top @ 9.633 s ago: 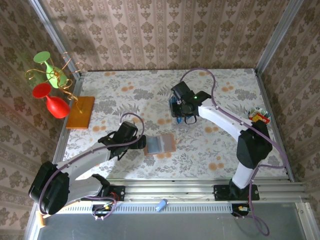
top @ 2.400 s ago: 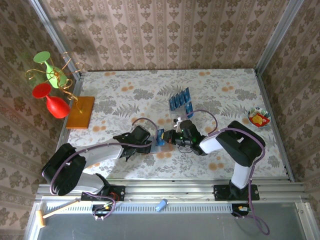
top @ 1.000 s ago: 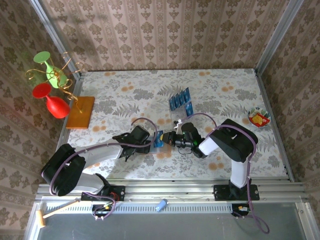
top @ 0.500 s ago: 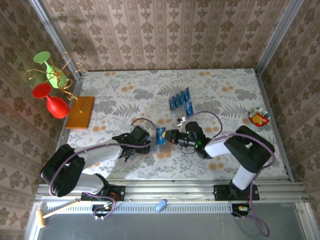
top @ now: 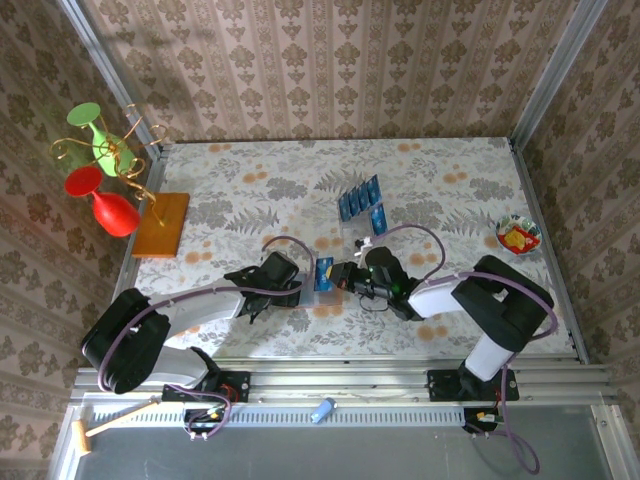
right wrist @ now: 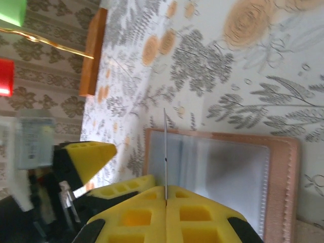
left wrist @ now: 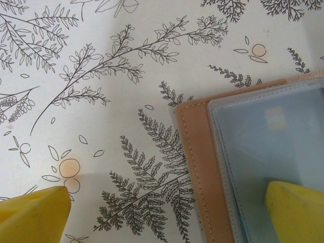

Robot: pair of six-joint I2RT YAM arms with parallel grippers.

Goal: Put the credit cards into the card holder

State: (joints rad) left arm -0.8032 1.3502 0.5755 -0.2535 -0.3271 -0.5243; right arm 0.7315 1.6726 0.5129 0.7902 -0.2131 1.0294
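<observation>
- While the right gripper is pinched tight on one blue credit card, that card stands on edge at its fingertips. It is directly over the open card holder.
- Seen from the right wrist, the card is a thin upright line rising from between the two closed yellow pads. It crosses the left part of the holder's greyish clear pocket.
- Whether the card's far edge touches the pocket or hangs just above it is hard to judge, because the card is seen edge-on.
- The card holder lies flat and open on the flowered table, a little nearer than the table's middle, between the two arms.
- The left gripper is spread wide, low over the holder's left side. One yellow finger sits over the clear pocket and the other over bare tablecloth beside the leather edge.
- The two grippers are close together from opposite sides, with the held card between them.
- The other credit cards lie in a fanned group farther back on the table, well apart from the holder, with one more card just beside them.
</observation>
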